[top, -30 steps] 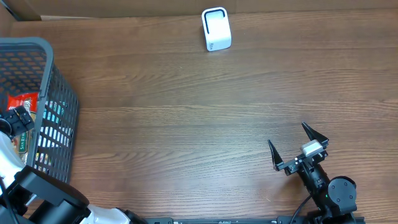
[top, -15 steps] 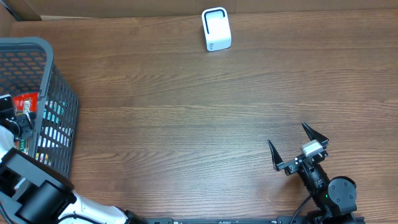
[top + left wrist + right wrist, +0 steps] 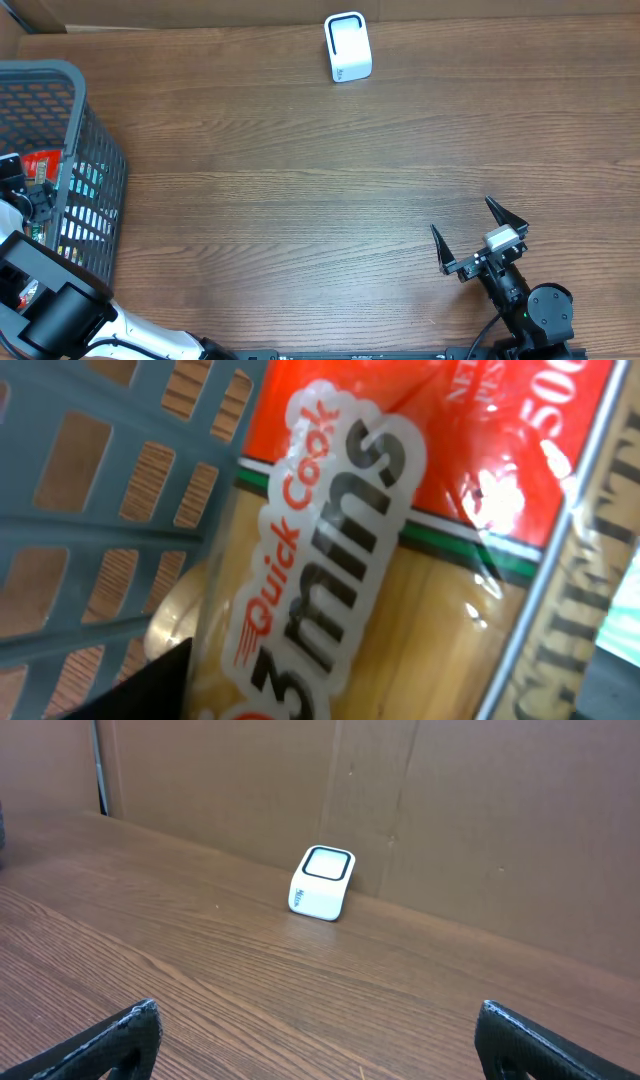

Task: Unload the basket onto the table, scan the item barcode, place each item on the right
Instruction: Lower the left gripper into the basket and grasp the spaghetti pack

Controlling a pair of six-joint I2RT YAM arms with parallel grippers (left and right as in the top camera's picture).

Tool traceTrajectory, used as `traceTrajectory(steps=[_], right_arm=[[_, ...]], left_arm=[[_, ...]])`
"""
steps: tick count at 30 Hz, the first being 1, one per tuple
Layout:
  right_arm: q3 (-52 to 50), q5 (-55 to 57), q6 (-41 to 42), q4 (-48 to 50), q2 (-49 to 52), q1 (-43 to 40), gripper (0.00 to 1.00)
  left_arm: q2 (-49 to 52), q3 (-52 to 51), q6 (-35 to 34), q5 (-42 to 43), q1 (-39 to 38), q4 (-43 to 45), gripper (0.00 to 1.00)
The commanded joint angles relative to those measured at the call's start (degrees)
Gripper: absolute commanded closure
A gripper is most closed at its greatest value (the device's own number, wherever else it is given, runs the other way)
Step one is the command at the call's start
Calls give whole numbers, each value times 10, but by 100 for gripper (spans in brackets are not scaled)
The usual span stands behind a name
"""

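1. Black and spread wide, the right claw [image 3: 460, 214] sits at the near edge of the wooden surface [image 3: 300, 190], released and holding nothing. It has not moved over the last second, so we take it to be waiting.
2. Off to the left, the left claw [image 3: 30, 188] has sunk further into the grey basket [image 3: 95, 200]. It has also slid toward the basket's outer side; a second ago it stood a little closer to the inner wall.
3. In the left wrist view the quick-cook pasta packet [image 3: 380, 540], red on top with clear film below, fills nearly the whole picture and lies against the basket's lattice. Only one dark finger [image 3: 140, 690] shows, at the bottom corner just beside the packet. The other is out of frame, so we cannot tell whether the claw has clenched on the packet or merely stands around it.
4. We judge this to be the pick-up step, with the reach done and the grasp being settled. The packet is inside the basket, not lifted.
5. Farthest off, the white scanner [image 3: 347, 47] stands at the back edge of the surface, well apart from the basket and unchanged. We expect the packet must be raised clear of the basket wall and carried across with its barcode facing the scanner. We see no barcode on the visible face yet.
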Motion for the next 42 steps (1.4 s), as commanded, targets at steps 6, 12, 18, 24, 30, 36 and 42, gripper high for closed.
traceTrajectory(steps=[6,12,18,24,30,36,42], right_arm=[[-6,3,4,2,-7,3,0],[-6,3,4,2,-7,3,0],[-6,3,4,2,-7,3,0],[-6,3,4,2,-7,3,0],[-6,4,4,2,-7,3,0],[-6,3,4,2,-7,3,0],[-6,4,4,2,-7,3,0]], left_arm=[[33,-12,-1,8,3,-18,39],[33,-12,-1,8,3,-34,96],[-6,-5,-6,9,-6,-46,96],[-120,-5,-63,14,-20,-23,96],[-235,-5,-213,63,-20,16,96],[-329,-4,-255,59,-36,45,96],[-346,62,-216,-5,-92,45,96]])
